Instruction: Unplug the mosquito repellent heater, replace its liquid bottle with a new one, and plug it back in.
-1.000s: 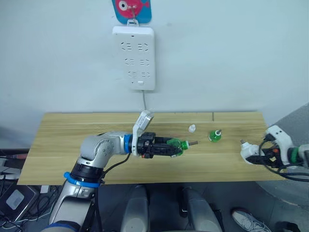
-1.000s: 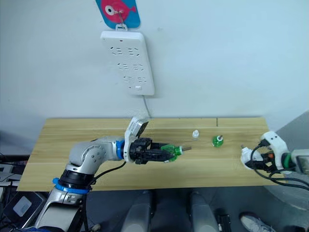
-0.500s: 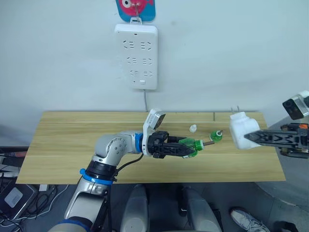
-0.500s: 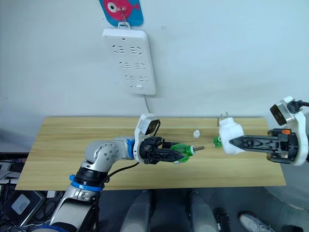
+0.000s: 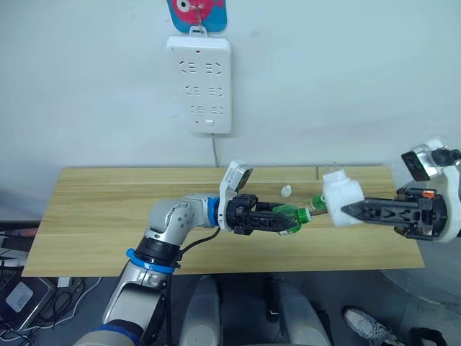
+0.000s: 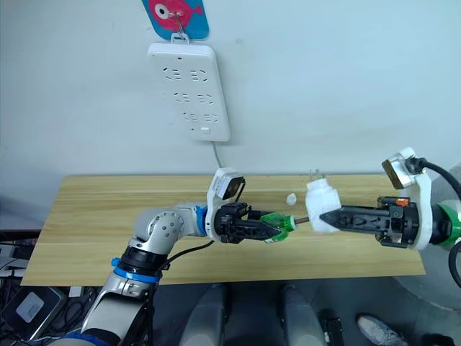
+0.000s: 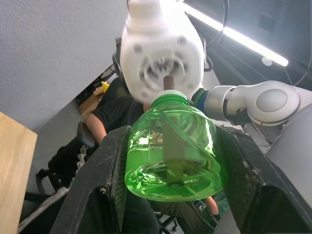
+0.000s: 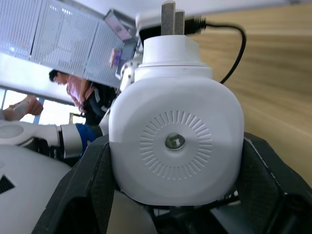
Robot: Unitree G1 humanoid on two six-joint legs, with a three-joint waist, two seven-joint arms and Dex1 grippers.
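Now, left eye view: the left tool [image 5: 290,219] is clamped on a green bottle [image 5: 289,216] with no cap, held over the counter [image 5: 101,209]. The bottle's wick tip reaches the white heater [image 5: 341,200].
Right tool in left eye view: the right tool [image 5: 347,210] is clamped on the heater, above the counter's right part. A small white cap [image 5: 287,191] lies on the wood. A second green bottle [image 5: 318,201] peeks out behind the wick, mostly hidden.
Right eye view: same scene. The power strip [image 6: 189,89] hangs on the wall under a red and blue fish hook [image 6: 175,16], its cord dropping behind the counter. The second bottle is hidden here behind the heater.
Left wrist view: both black fingers [image 7: 107,165] squeeze the green bottle's sides. Its brown wick points into the round hole under the heater, which looks blurry. I cannot tell if the wick is inside yet.
Right wrist view: the heater's round vent faces the camera, with two metal plug pins [image 8: 169,17] sticking up. Black fingers [image 8: 90,178] press both its sides. A person [image 8: 73,91] shows far behind.
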